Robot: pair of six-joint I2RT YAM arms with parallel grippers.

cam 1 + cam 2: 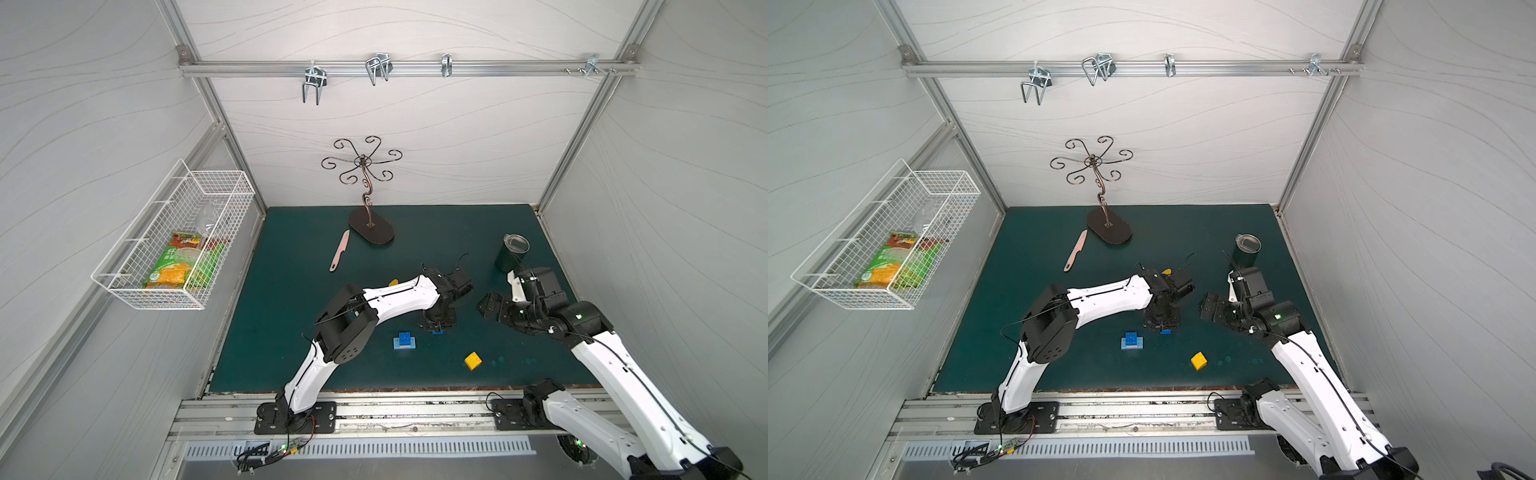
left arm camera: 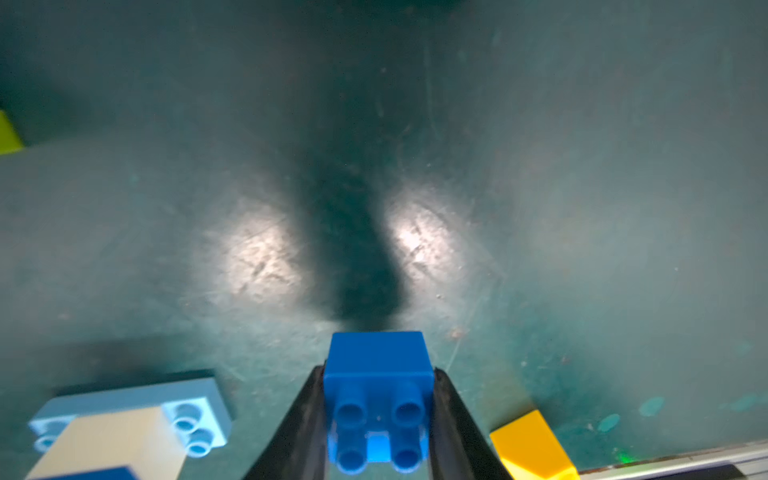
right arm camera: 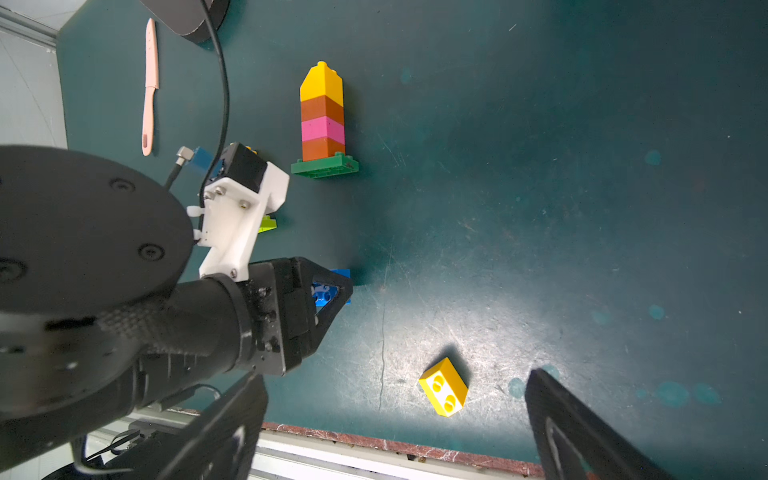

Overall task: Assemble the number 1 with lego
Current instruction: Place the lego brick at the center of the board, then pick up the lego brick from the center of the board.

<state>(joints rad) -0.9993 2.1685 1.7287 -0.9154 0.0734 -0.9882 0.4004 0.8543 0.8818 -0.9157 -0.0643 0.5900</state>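
My left gripper (image 2: 378,419) points down at the green mat and is shut on a blue square lego brick (image 2: 376,361), studs toward the camera; both top views show it low over the mat (image 1: 437,331). Beside it stands a light-blue long brick (image 1: 404,345) with a blue brick on top. A yellow brick (image 3: 444,386) lies near the front edge. A tower (image 3: 322,120) of yellow, orange and pink bricks on a dark-green base lies on its side, mostly hidden under the left arm in both top views. My right gripper (image 3: 397,378) hovers open and empty, right of the left gripper (image 1: 487,306).
A pink plastic knife (image 1: 340,250) and a metal hook stand (image 1: 371,228) are at the back. A dark cup (image 1: 512,253) stands at the back right, near the right wrist. A lime brick (image 3: 268,224) lies under the left arm. A wire basket (image 1: 174,249) hangs on the left wall.
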